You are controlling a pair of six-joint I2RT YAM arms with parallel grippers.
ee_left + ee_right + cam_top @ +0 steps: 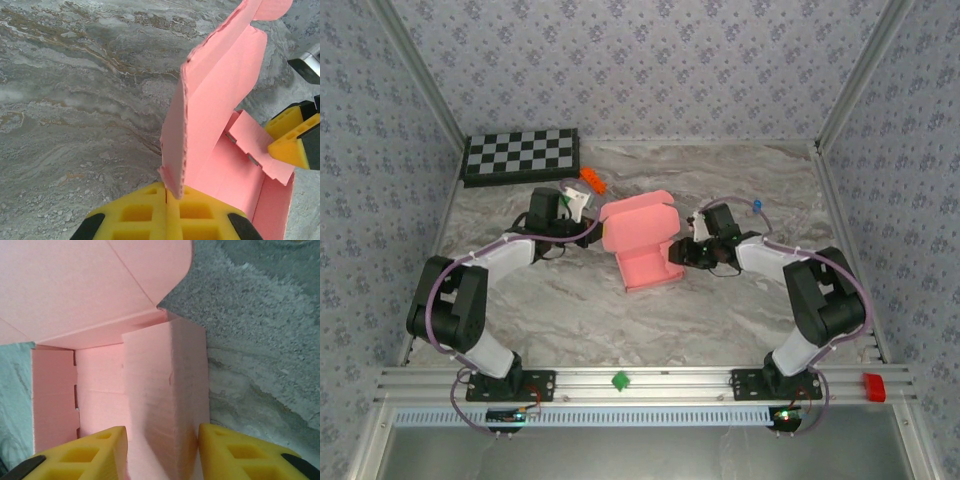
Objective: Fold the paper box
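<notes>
While its flap is pinched by the left gripper (167,194), the box (642,245) wall is between the open jaws of the right gripper (162,439).

Paper box (640,240) (220,100) (100,290): you have plain pink thin card, partly folded, still open on top. It lies nearer the arm bases than the checkerboard (520,155) and to its right, apart from it. Base panel flat. Rounded-corner lid panel at the checkerboard end, raised. One side wall upright, another flap tilted.
</notes>
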